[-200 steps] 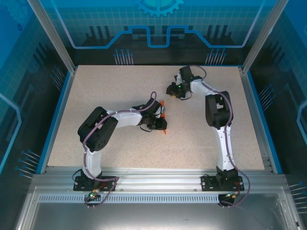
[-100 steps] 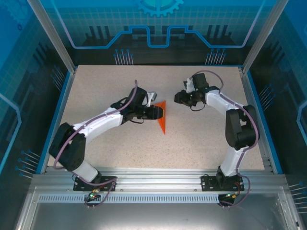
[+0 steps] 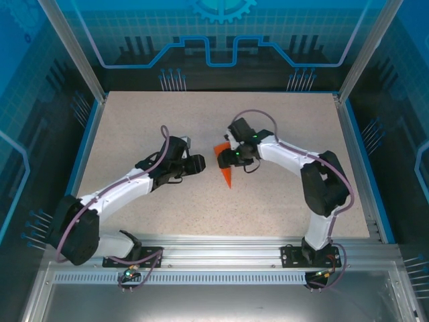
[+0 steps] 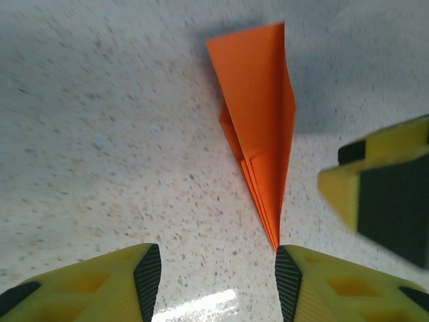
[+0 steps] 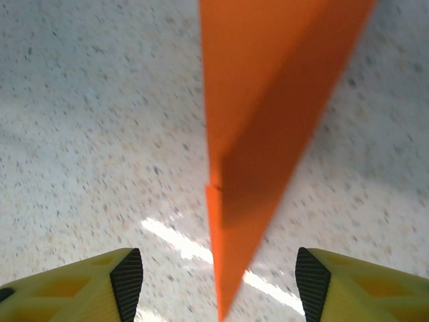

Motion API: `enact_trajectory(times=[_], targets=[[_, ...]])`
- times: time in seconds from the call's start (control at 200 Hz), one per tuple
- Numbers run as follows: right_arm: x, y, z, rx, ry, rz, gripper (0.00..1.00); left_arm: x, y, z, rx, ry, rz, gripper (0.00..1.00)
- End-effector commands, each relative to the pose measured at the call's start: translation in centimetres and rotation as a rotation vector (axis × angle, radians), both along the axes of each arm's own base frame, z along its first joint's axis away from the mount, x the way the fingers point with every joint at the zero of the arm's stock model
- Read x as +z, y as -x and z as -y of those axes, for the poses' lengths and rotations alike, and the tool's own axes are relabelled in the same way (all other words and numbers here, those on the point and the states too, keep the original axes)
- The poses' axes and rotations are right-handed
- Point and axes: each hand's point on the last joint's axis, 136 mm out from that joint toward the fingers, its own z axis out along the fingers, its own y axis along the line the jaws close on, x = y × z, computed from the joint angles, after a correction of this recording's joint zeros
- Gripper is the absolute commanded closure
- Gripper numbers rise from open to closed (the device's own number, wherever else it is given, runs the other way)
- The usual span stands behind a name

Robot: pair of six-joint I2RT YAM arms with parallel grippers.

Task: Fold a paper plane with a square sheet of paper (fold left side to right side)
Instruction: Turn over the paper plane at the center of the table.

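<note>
1. Claws both stand open. The left claw (image 4: 216, 278) has nothing between its fingers, and the right claw (image 5: 219, 278) straddles the paper without touching it.
2. The orange paper plane (image 3: 225, 168) lies mid-frame on the tabletop (image 3: 134, 121), already a slim dart.
3. Folding looks essentially finished to me; perhaps only pressing the creases flat remains.
</note>
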Motion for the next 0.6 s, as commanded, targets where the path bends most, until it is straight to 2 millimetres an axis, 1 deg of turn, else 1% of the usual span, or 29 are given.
enact_trajectory(times=[0.0,0.06,0.19,0.235,0.305,0.39,0.47,0.52,0.595], targets=[[-1.4,-1.6,1.9,-0.062,0.21,0.027,0.34,0.2,0.1,-1.8,0.075,-0.041,0.029,0.45],[-2.2,-2.1,1.8,-0.076,0.249,0.017,0.36,0.2,0.3,-2.0,0.076,-0.044,0.031,0.45],[-3.5,-2.5,2.0,-0.099,0.294,-0.013,0.5,0.2,0.6,-2.5,0.079,-0.06,0.032,0.44],[-3.7,-2.5,1.8,-0.094,0.288,-0.02,0.56,0.2,0.7,-2.6,0.078,-0.068,0.034,0.44],[-3.6,-2.4,1.6,-0.088,0.284,-0.029,0.68,0.4,0.8,-2.7,0.075,-0.075,0.04,0.44],[-2.2,-2.2,1.2,-0.072,0.251,-0.019,0.84,0.7,0.8,-2.9,0.075,-0.083,0.049,0.44],[0.4,-1.5,0.8,-0.045,0.183,0.008,0.99,0.8,0.9,-3.1,0.078,-0.089,0.055,0.44],[1.9,-0.9,0.6,-0.032,0.128,0.016,1.0,0.9,0.9,-3.1,0.077,-0.092,0.058,0.43],[3.6,0.1,0.5,-0.023,0.016,0.006,1.0,1.0,1.0,-3.3,0.079,-0.097,0.061,0.43]])
